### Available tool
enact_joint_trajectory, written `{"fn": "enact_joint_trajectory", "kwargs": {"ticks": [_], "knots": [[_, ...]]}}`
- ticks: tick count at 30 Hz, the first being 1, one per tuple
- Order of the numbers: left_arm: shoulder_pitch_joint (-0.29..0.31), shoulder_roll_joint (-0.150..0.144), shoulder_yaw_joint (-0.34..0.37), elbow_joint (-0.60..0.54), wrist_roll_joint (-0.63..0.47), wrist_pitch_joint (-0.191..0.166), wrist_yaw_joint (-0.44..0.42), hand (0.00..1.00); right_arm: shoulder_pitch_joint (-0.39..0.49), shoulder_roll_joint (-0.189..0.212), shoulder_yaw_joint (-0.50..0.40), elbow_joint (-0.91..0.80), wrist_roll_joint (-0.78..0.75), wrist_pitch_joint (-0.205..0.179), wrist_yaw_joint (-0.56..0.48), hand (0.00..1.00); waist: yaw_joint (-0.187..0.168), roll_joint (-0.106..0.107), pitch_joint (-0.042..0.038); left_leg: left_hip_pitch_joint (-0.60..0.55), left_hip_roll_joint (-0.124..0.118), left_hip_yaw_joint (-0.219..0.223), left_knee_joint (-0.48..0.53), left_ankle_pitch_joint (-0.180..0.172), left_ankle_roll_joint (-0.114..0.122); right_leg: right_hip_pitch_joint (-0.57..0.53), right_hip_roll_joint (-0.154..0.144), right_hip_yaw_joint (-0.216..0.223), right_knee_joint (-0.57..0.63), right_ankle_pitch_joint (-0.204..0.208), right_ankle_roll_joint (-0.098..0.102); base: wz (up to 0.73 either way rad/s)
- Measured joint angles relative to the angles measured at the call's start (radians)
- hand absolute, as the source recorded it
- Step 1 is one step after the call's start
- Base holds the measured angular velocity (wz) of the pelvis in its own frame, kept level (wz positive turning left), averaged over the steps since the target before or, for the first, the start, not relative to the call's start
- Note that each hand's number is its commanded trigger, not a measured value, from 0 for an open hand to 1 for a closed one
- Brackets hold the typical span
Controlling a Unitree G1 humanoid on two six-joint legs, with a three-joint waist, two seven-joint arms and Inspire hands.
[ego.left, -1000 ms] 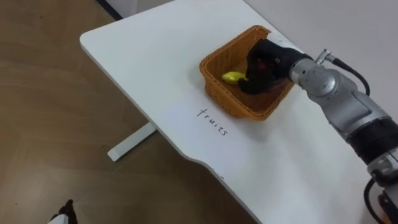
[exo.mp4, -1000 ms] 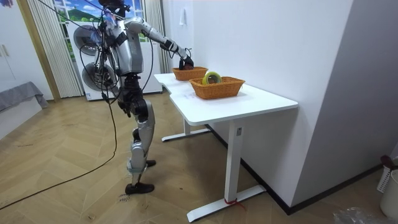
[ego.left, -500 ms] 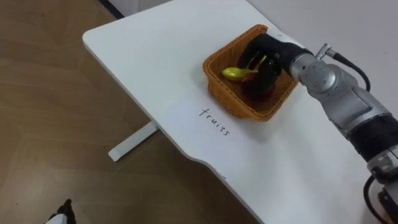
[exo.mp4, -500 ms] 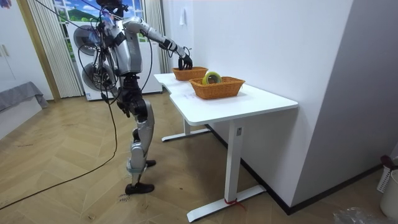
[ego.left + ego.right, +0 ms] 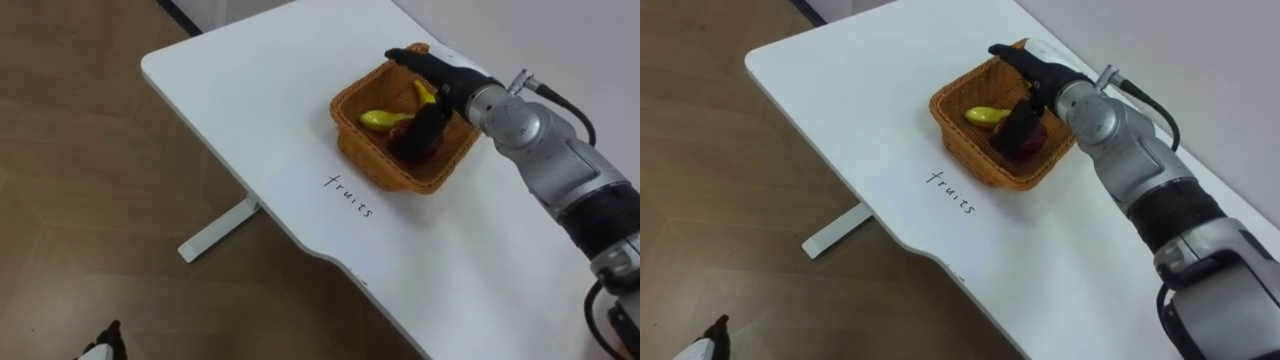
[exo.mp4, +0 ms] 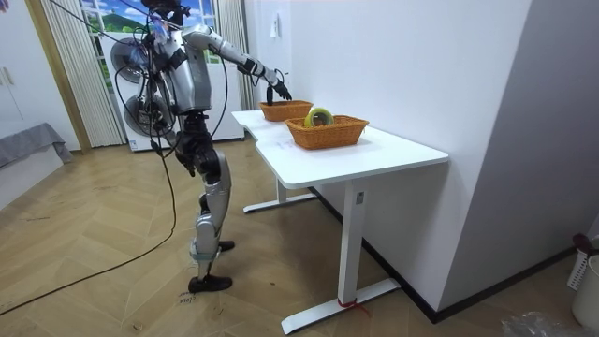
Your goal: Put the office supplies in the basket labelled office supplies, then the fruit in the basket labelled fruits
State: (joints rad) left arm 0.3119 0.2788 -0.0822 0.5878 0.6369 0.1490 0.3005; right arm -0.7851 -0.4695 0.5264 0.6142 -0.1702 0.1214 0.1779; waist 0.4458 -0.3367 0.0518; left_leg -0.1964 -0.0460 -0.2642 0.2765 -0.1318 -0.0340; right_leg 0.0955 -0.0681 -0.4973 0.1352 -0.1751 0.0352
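A white table (image 5: 250,90) lies under the right hand (image 5: 445,78). A word written in black pen (image 5: 348,195) sits on the table near the hand, on the side toward the robot. Far below the hand is the brown wood floor (image 5: 90,200), and the table's white foot (image 5: 215,230) rests on it. Well apart from the hand, on the room view's left, stand a washing machine (image 6: 131,103) and a long curtain (image 6: 65,65). A white wall (image 6: 421,65) is just past the hand.
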Motion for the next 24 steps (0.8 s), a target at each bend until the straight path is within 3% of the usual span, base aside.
{"fn": "enact_joint_trajectory", "kwargs": {"ticks": [9, 15, 17, 19, 24], "knots": [[0.002, 0.001, 0.000, 0.002, 0.005, 0.001, -0.004, 0.00, 0.000, 0.000, 0.000, -0.005, 0.002, 0.000, 0.000, 0.00, -0.002, 0.000, 0.0001, 0.009, 0.000, 0.005, 0.009, 0.000, 0.001, 0.002, -0.001, 0.001, -0.001, 0.000, 0.000, -0.01], [0.006, -0.002, 0.001, 0.012, 0.004, 0.004, -0.005, 0.00, 0.000, -0.005, -0.038, -0.061, 0.000, 0.001, 0.000, 0.00, -0.034, 0.002, -0.0023, 0.014, 0.001, 0.012, 0.009, -0.001, 0.001, 0.007, -0.002, 0.008, -0.001, 0.000, 0.001, -0.03], [0.007, -0.001, 0.002, 0.012, 0.004, 0.005, -0.005, 0.00, 0.000, -0.005, -0.073, -0.082, 0.000, 0.001, -0.002, 0.00, -0.038, 0.006, -0.0067, 0.016, 0.001, 0.018, 0.010, -0.001, 0.002, 0.007, -0.003, 0.018, 0.000, 0.000, 0.000, -0.10], [0.008, -0.001, 0.003, 0.009, 0.004, 0.006, -0.004, 0.00, 0.000, -0.005, -0.097, -0.093, 0.000, 0.001, -0.013, 0.00, -0.048, 0.013, -0.0179, 0.028, 0.003, 0.029, 0.007, 0.001, 0.004, 0.011, -0.006, 0.028, 0.000, 0.000, 0.000, -0.13], [0.002, -0.010, 0.015, 0.008, 0.004, 0.006, -0.001, 0.00, -0.001, -0.005, -0.134, -0.150, -0.040, 0.001, -0.013, 0.00, -0.088, 0.028, -0.0220, 0.045, 0.004, 0.042, 0.002, 0.001, 0.005, 0.023, -0.008, 0.048, 0.001, -0.001, 0.001, -0.10]]}}
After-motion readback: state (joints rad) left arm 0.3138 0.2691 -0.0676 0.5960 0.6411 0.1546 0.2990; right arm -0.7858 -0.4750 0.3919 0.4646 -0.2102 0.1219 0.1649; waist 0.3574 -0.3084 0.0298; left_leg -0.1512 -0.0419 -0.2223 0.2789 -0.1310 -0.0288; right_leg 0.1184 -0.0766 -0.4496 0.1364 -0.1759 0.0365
